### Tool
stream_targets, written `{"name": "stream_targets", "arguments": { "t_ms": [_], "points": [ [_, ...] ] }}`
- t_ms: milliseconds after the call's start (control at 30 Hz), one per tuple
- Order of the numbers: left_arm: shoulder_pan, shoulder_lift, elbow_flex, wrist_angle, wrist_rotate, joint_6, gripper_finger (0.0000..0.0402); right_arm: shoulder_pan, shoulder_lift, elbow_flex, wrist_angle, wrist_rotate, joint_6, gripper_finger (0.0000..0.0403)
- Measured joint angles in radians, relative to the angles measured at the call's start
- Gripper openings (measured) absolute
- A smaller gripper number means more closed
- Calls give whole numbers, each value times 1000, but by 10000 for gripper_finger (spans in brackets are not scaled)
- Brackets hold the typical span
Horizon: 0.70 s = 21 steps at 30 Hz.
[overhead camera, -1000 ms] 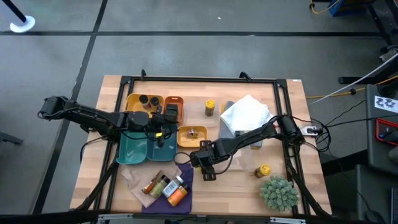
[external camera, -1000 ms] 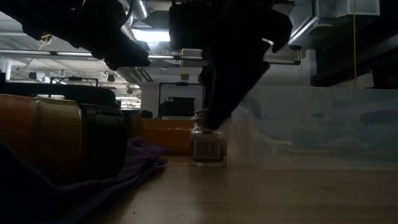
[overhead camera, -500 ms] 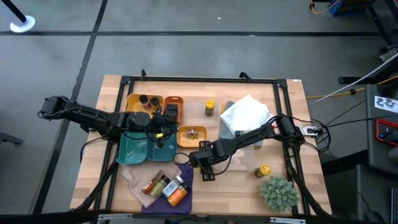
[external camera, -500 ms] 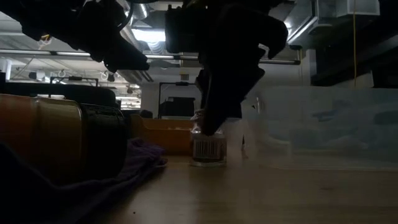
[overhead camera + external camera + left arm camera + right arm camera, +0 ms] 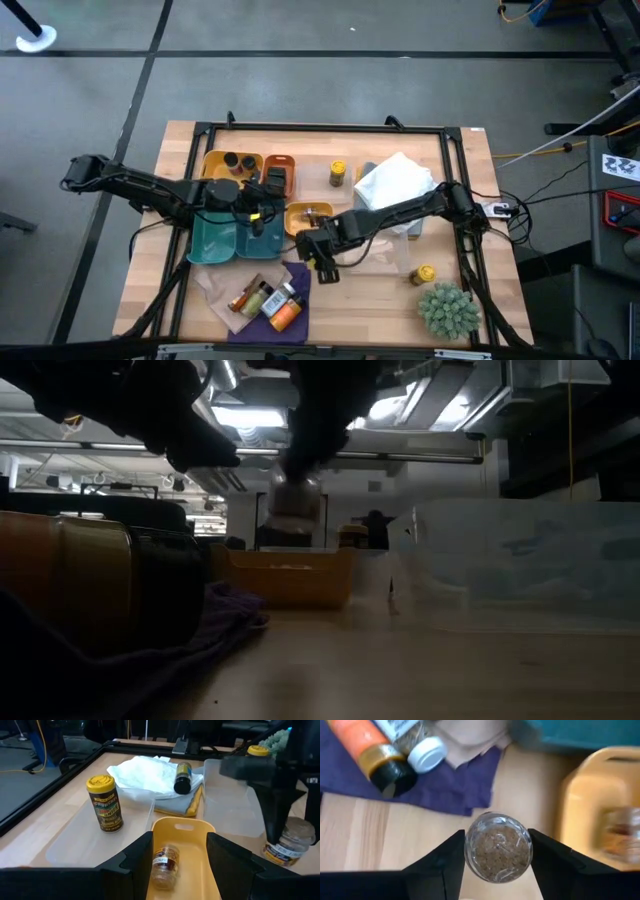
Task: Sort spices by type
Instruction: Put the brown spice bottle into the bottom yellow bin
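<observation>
While the right gripper hangs above the tabletop, its jaws pinch a clear glass spice jar of brownish grains, held clear of the wood beside the yellow tray. Seen from table height, that jar floats above the tray's near wall. Inside the yellow tray lies one small jar on its side. Just near of the gripper, a purple cloth carries an orange bottle with a black cap, a white-capped bottle and further spices.

Left of the yellow tray, the left gripper hovers at the far edge of the teal tray, its jaws spread with nothing between them. Farther back stands a yellow-capped spice jar; a black-capped bottle lies on a white cloth. Another yellow-capped jar stands by the spiky green plant at the near right.
</observation>
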Motion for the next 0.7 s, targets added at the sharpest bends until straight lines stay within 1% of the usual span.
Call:
{"name": "stream_targets", "arguments": {
  "t_ms": [133,267,367,500,700],
  "points": [
    [-5,-26,0,-1,0,-2,169,-46,-1,52,-10,0,-61,191],
    [-26,-59,0,-2,0,0,169,-106,-1,53,-10,6,-92,185],
    [-49,-92,0,-2,0,-2,169,-148,10,51,1,17,-94,192],
    [-85,-140,0,-4,0,-3,169,-187,50,48,7,14,-95,195],
    [-134,-180,0,-5,1,-3,169,-205,112,48,17,-32,-112,189]
  ]
}}
